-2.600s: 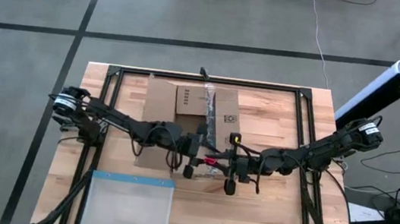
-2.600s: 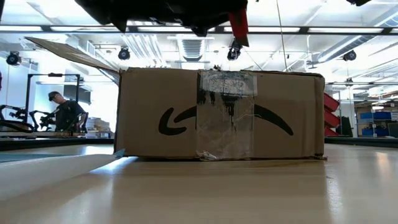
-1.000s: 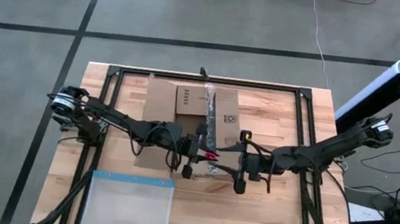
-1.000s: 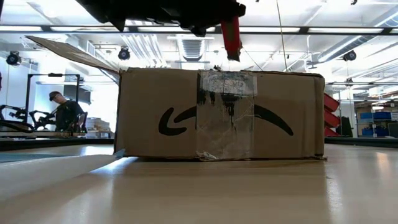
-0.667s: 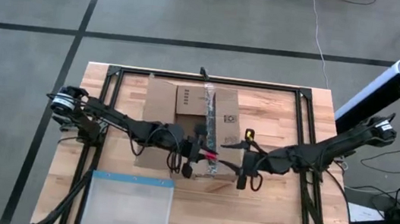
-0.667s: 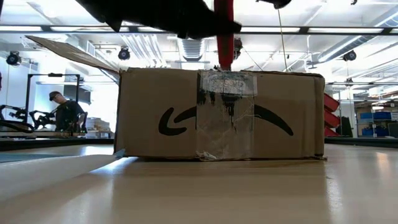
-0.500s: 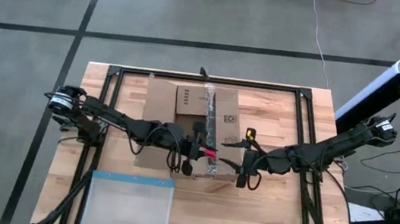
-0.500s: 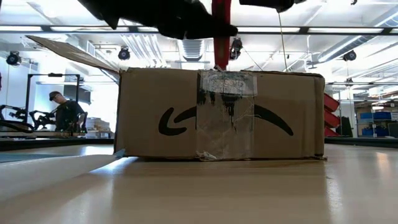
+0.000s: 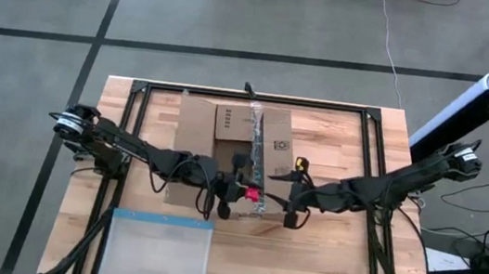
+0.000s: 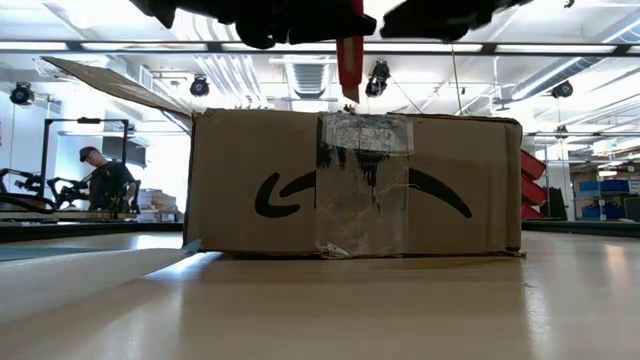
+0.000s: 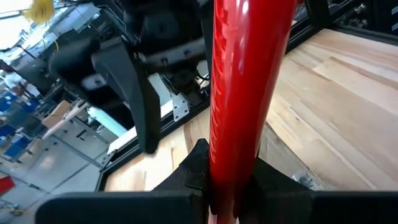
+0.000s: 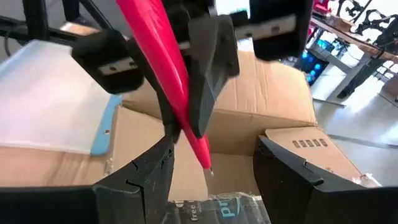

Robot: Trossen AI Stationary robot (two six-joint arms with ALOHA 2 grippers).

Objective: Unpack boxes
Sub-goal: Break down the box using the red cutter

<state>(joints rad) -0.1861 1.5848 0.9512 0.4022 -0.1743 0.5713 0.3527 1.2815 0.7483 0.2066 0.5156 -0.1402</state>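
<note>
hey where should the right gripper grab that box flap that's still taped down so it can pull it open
Judging from the high view, take the box by the free edge of its closed flap, beside the tape strip, coming from above with the right gripper. That thin edge suits a pinch; the left gripper holds the red tool there.

Red tool [image 11: 245, 93] clamped upright between dark fingers [image 11: 193, 171]; beyond, probably the other gripper [image 11: 134, 74], over wooden table [image 11: 348, 106].

2 slim black jointed arms trailing looped black cables, silver-capped shoulders.
</note>
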